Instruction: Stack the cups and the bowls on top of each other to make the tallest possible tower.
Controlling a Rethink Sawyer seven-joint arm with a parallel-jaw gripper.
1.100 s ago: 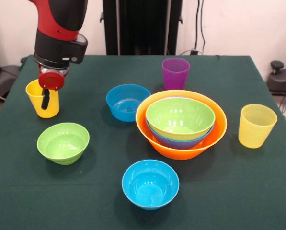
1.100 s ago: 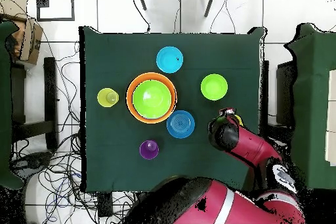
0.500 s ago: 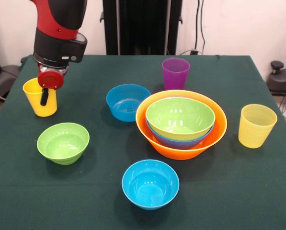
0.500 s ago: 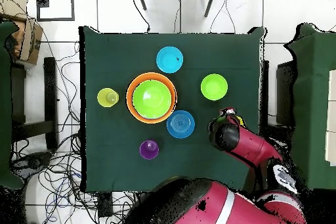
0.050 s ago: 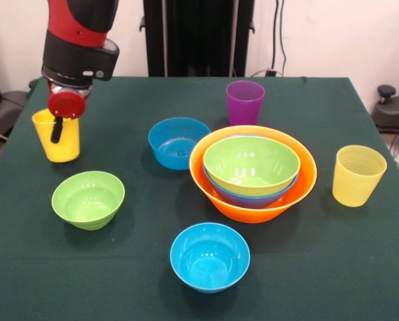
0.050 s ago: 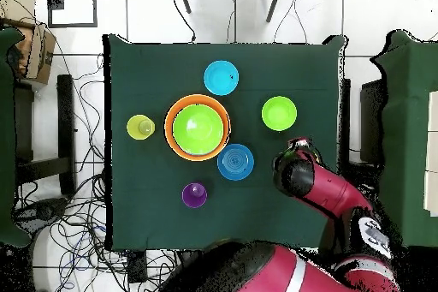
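Note:
My gripper (image 5: 56, 131) is shut on the rim of the opaque yellow cup (image 5: 59, 142) at the table's left, with one black finger (image 5: 55, 132) down its outer wall. The cup's base is at or just above the cloth. The tower is the orange bowl (image 5: 305, 182) holding the large blue bowl (image 5: 252, 199) and the medium green bowl (image 5: 251, 164). Loose around it are two small blue bowls (image 5: 179, 142) (image 5: 209, 257), a small green bowl (image 5: 87, 199), the purple cup (image 5: 244, 101) and the ribbed pale yellow cup (image 5: 357, 175). In the overhead view the arm (image 6: 299, 173) hides the held cup.
The green cloth covers the table (image 5: 359, 267). From above, the tower (image 6: 198, 127) stands mid-table with the small green bowl (image 6: 279, 113) nearest the arm. Cables lie on the floor around the table.
The gripper and the yellow cup have shifted a little left and upward. Nothing else on the table has moved.

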